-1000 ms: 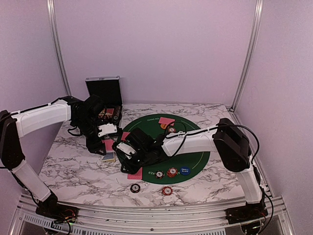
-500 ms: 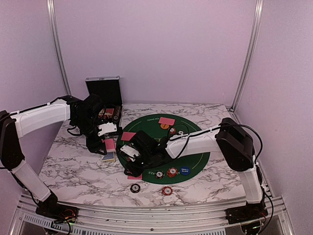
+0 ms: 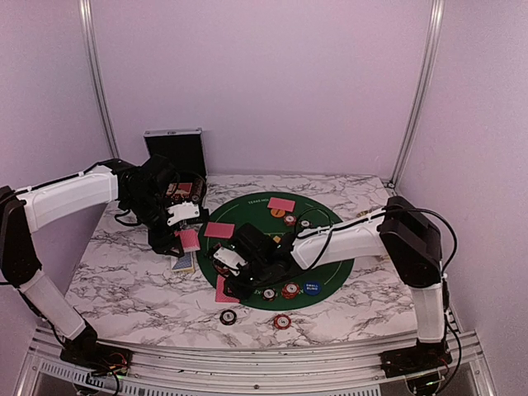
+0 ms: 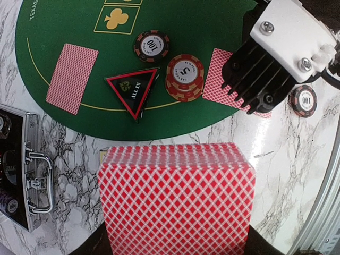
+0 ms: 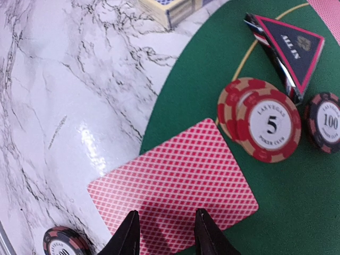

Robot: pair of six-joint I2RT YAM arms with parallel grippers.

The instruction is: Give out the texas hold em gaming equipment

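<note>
Card (image 5: 175,178) lies flat directly beneath right gripper (image 5: 166,224), jaws apart, long axis roughly across their gap; left gripper (image 3: 181,236), clamped on deck (image 4: 175,202), sits farther left.

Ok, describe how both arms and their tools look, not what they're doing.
Both the left arm and right arm have white link shells between bulky black joints, with thin black cables looping alongside. The right tool has a white cap with two screws over a ribbed black body and dark fingers; the left tool is likewise white-and-black.
</note>
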